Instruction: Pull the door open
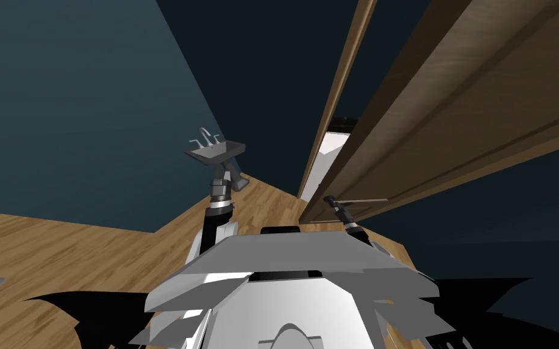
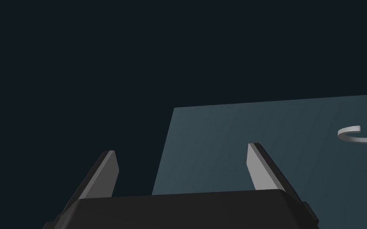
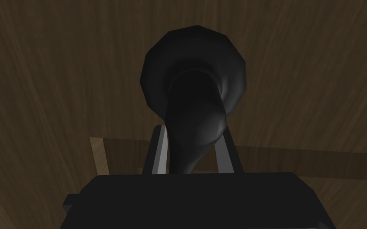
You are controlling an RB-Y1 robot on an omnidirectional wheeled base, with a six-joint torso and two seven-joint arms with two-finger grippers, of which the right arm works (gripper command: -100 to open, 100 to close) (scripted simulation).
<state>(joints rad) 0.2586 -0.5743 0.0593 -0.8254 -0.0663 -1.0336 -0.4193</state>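
A brown wooden door point(image 1: 454, 103) stands ajar on my right, swung away from its wooden frame point(image 1: 336, 91). Its dark handle point(image 3: 194, 103) juts out from the door face point(image 3: 59, 79). My right gripper point(image 3: 192, 153) is shut on that handle, with a light grey finger pressing each side of it. In the head view the right gripper point(image 1: 331, 200) sits at the door's lower edge. My left gripper point(image 2: 182, 167) is open and holds nothing; its arm point(image 1: 219, 191) reaches up in front of me toward the sink.
A grey sink with a tap point(image 1: 216, 148) hangs on the dark teal wall point(image 1: 78, 109) ahead of me. Light wood floor point(image 1: 60, 260) spreads to the left. Through the gap beside the door frame a pale floor point(image 1: 333, 151) shows.
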